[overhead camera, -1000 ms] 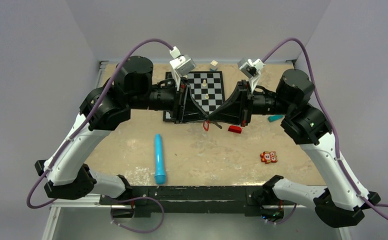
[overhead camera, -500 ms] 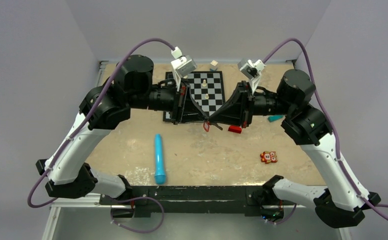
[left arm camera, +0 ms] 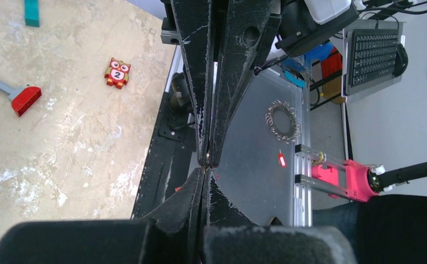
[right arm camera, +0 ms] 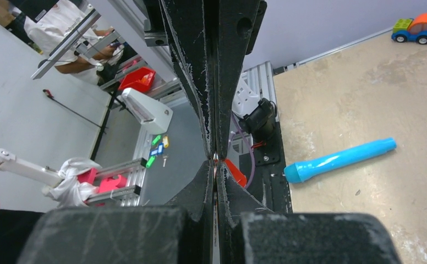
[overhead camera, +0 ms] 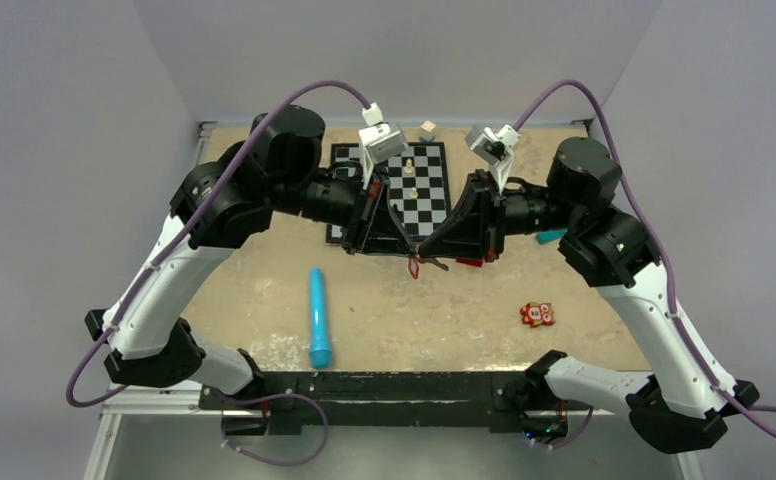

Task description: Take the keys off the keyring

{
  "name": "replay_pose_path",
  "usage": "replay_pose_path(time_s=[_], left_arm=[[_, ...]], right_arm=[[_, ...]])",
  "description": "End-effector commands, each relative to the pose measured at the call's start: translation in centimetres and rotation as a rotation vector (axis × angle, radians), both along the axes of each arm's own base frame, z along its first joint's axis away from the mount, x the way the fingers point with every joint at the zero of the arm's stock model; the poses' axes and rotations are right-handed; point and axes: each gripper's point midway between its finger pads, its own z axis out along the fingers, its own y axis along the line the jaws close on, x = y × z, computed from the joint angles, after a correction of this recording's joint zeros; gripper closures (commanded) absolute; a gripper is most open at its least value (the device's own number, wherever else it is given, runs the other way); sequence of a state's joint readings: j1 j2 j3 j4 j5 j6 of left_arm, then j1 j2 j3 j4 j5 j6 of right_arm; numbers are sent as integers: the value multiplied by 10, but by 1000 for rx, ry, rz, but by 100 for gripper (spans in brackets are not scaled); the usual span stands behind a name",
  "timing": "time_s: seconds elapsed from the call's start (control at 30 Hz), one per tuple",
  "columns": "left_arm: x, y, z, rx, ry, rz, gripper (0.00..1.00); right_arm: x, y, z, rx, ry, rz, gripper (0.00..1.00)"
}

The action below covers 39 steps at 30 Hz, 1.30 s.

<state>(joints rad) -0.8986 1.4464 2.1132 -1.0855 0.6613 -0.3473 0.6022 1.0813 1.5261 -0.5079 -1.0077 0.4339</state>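
Observation:
My left gripper (overhead camera: 412,243) and right gripper (overhead camera: 428,243) meet tip to tip above the table in front of the chessboard. Both are shut on the keyring's thin metal ring where they meet. The red key tag (overhead camera: 414,266) hangs just below the tips. A thin grey sliver, probably the key (overhead camera: 436,264), sticks out to its right. In the left wrist view my fingertips (left arm camera: 200,179) press against the right gripper's, with a small metal glint between them. In the right wrist view the red tag (right arm camera: 234,171) shows beside my shut gripper (right arm camera: 214,165).
The blue cylinder (overhead camera: 319,317) lies at the near left. The orange owl toy marked 2 (overhead camera: 536,314) lies at the near right. The red block-headed toy (overhead camera: 472,262) lies under the right gripper. A teal piece (overhead camera: 550,237) and the chessboard (overhead camera: 416,190) with white pieces are behind.
Both joined grippers have moved slightly nearer and lower, and the tag hangs lower. The left arm's forearm has swung right. The right gripper now covers most of the red block-headed toy.

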Motion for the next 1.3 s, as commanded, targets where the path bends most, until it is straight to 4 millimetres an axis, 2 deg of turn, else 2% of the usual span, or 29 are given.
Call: replay_pose_path(time_s=[0.0,0.27,0.47,0.57,0.8,1.07,1.27], left_arm=[[-13,0,-11,45,41,-72,100],[-16,-10,-16,68,62,-115,100],[-11,-18,-16,68,61,-102,100],[-10,-25,-12,34,62,-99,100],[16,-35,3,-71,41,74,100],[21,-31,20,-139,8,135,100],[19,-31,24,-150,0,118,100]], right_arm=[[-3,0,23,64,-85,16,100],[-1,2,24,68,-80,17,100],[4,3,22,70,-68,-4,100],[6,5,24,88,-62,-21,100],[19,5,29,131,-45,-104,100],[22,5,31,148,-38,-133,100],[23,5,35,162,-34,-141,100]])
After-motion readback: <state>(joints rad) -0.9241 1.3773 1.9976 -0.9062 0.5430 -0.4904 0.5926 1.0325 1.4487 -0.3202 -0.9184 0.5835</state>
